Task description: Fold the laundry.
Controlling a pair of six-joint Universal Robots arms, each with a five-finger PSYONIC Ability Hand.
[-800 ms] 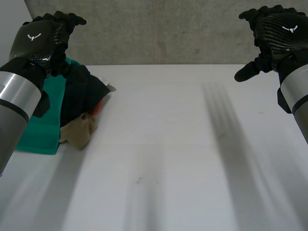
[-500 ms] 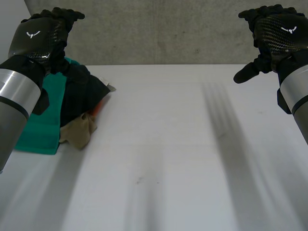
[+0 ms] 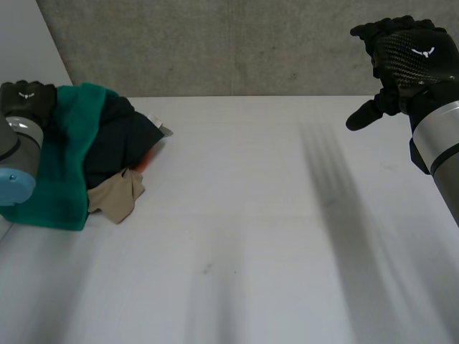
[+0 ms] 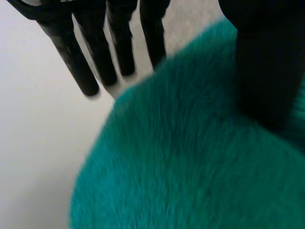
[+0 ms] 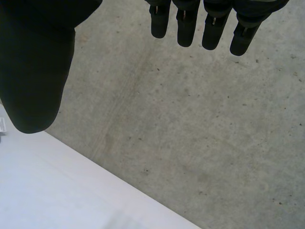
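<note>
A pile of laundry lies at the table's far left: a green fleece cloth (image 3: 64,158), a dark navy cloth (image 3: 122,143) beside it, and a tan cloth (image 3: 118,197) at the front. My left hand (image 3: 27,100) is low at the pile's left side, against the green fleece. In the left wrist view its fingers (image 4: 121,43) are straight, reaching past the fleece (image 4: 190,157) under the palm, and the thumb lies on the fleece. My right hand (image 3: 412,57) hangs high at the far right, fingers (image 5: 183,24) straight, holding nothing.
The white table (image 3: 251,215) stretches bare from the pile to the right side. A grey concrete wall (image 3: 237,43) stands behind its far edge. A bit of orange cloth (image 3: 145,161) peeks from under the navy one.
My left hand has dropped from above the pile down to its left side, and the green fleece is now bunched up higher there. The right hand has barely shifted.
</note>
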